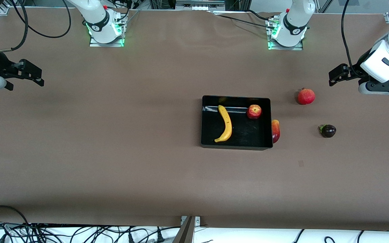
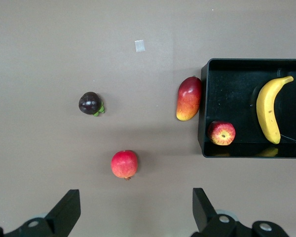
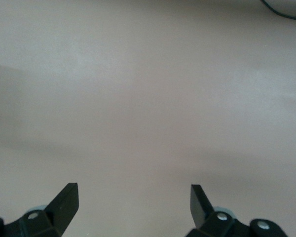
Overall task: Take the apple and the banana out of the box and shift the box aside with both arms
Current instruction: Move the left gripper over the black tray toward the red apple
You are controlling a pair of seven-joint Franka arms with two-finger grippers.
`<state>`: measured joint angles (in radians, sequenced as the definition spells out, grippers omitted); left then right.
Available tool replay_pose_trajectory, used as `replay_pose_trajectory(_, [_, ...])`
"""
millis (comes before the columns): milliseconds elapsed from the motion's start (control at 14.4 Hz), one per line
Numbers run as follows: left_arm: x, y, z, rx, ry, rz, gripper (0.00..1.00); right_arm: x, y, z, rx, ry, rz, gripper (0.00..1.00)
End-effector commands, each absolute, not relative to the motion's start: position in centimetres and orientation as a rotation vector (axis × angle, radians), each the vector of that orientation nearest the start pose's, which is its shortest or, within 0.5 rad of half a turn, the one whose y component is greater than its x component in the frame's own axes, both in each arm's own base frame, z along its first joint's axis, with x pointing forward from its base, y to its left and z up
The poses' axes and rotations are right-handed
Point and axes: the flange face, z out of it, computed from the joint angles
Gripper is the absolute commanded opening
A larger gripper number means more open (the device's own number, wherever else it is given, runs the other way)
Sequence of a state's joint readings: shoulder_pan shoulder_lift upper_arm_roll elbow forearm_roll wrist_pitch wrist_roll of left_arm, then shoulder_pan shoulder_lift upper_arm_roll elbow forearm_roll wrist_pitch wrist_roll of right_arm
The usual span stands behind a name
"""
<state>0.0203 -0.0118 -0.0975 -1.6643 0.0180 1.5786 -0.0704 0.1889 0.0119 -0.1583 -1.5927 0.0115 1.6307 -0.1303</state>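
Left pincer [image 2: 133, 212] agape above table [image 1: 113, 152], right pincer [image 3: 133, 210] likewise

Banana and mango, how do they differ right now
The banana is yellow and curved; the mango is red-orange and oblong. The banana lies inside the tray; the mango lies on the table against the tray's outer wall, toward the left arm's end. Both lie flat, untouched by either gripper.
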Motion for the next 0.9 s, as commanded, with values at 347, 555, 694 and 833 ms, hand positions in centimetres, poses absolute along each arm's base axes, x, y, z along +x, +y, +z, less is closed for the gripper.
replay_pose_trajectory(347, [55.1, -4.3, 57.5, -3.099, 0.032, 0.229, 1.0, 56.4, 1.9, 61.8, -3.132, -0.253, -0.051, 1.0])
replay_pose_trajectory(555, [56.1, -5.4, 56.0, -3.115, 0.115, 0.342, 1.0, 56.4, 1.9, 61.8, -3.132, -0.253, -0.051, 1.0])
replay_pose_trajectory(694, [56.2, -7.8, 55.0, -3.114, 0.135, 0.368, 1.0, 56.4, 1.9, 61.8, -3.133, -0.253, -0.051, 1.0])
replay_pose_trajectory(833, [56.9, -11.4, 52.2, -3.094, 0.028, 0.417, 1.0, 56.4, 1.9, 61.8, -3.133, -0.253, -0.051, 1.0])
